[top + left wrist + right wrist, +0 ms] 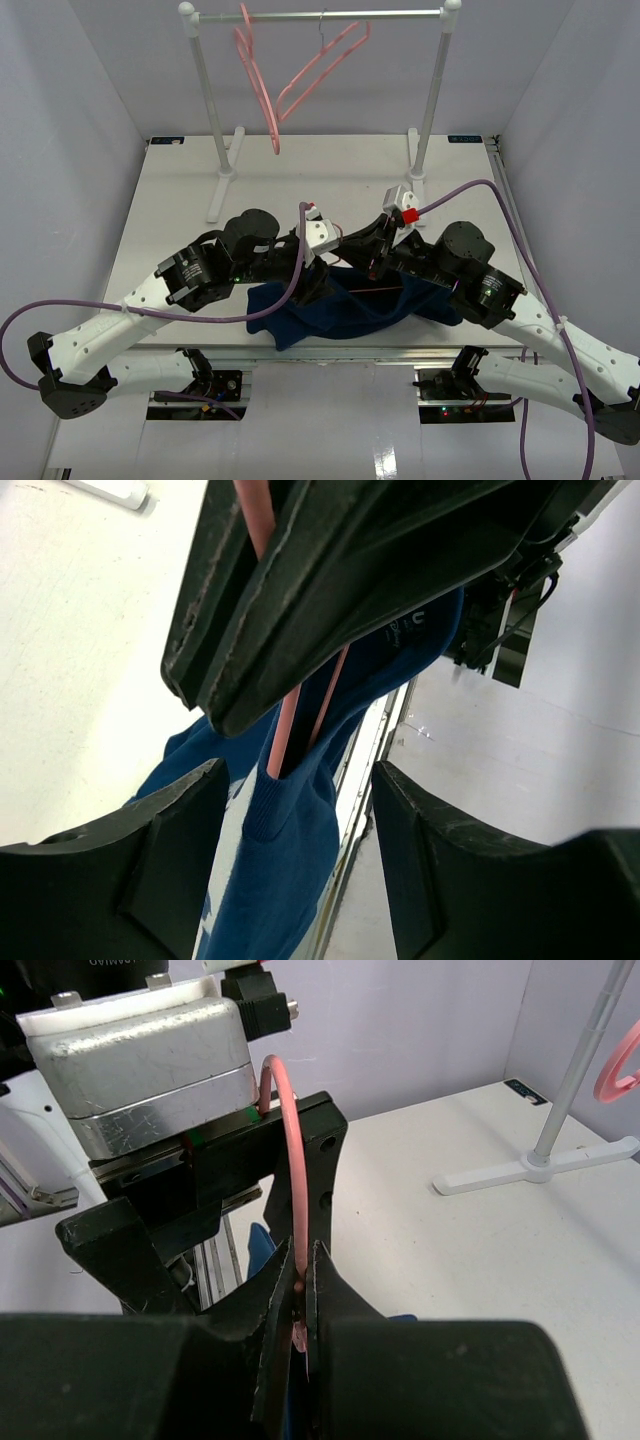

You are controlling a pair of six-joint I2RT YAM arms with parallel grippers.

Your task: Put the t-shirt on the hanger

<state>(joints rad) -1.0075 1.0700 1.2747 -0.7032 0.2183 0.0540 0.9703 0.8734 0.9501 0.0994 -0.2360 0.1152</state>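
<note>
Two roles, 6 o'clock on the table (180,200) — right gripper (303,1295) clamps hanger (288,1140); left gripper (295,785), fingers apart, should grab t-shirt (330,312) collar.

The t-shirt (340,318) is soft, matt navy cloth with a ribbed edge. The hanger (287,1130) is thin, smooth, faintly glossy pink plastic. The fingers (110,880) are matt black plastic, scuffed along their edges. The surface (300,175) is smooth matt white, and the rail (320,15) looks like dull metal.
</note>
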